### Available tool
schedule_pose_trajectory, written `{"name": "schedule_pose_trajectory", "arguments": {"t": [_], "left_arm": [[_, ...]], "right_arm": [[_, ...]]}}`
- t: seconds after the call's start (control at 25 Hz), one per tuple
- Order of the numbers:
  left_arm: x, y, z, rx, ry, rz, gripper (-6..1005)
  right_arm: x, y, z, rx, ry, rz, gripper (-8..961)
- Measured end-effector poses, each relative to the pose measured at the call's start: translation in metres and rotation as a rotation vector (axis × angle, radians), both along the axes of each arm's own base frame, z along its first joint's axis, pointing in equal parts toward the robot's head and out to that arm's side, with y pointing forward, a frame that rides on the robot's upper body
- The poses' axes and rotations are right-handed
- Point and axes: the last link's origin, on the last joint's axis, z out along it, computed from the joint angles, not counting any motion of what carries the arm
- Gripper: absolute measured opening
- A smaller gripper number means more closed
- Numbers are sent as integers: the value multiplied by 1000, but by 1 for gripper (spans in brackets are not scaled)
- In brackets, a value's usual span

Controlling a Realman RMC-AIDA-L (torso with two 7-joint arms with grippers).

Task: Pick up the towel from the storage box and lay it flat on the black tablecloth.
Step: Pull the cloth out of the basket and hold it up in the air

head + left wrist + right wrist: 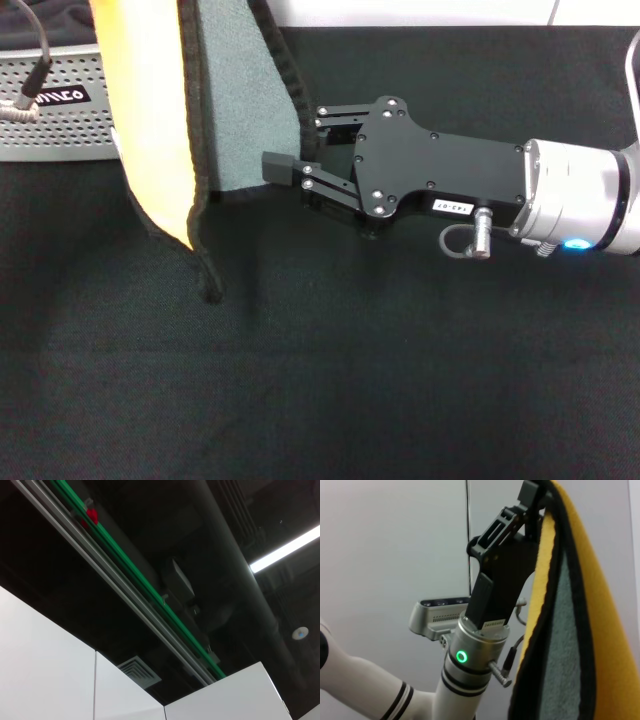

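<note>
The towel (170,110) hangs upright over the black tablecloth (400,350), yellow-orange face to the left, grey-teal face to the right, black edging all round. Its lowest corner dangles just above the cloth. In the right wrist view my left gripper (534,494) is raised high and shut on the towel's (570,645) top edge. My right gripper (300,140) reaches in from the right at the towel's hanging right edge, open, with one finger (280,165) in front of the teal face. My left wrist camera shows at the back left.
A grey cable (30,85) hangs in front of the left wrist camera. A white wall strip runs behind the table's far edge. The left wrist view shows only the ceiling with pipes, a green rail (135,585) and a strip light, above white wall panels.
</note>
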Motion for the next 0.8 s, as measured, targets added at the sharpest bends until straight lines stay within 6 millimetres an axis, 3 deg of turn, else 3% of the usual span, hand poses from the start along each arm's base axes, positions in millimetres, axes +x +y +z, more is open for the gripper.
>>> {"name": "schedule_pose_trajectory", "arguments": {"t": [0.8], "left_arm": [[0, 0, 1, 16, -8, 3, 22]], "right_arm": [[8, -4, 1, -14, 4, -9, 189]]}}
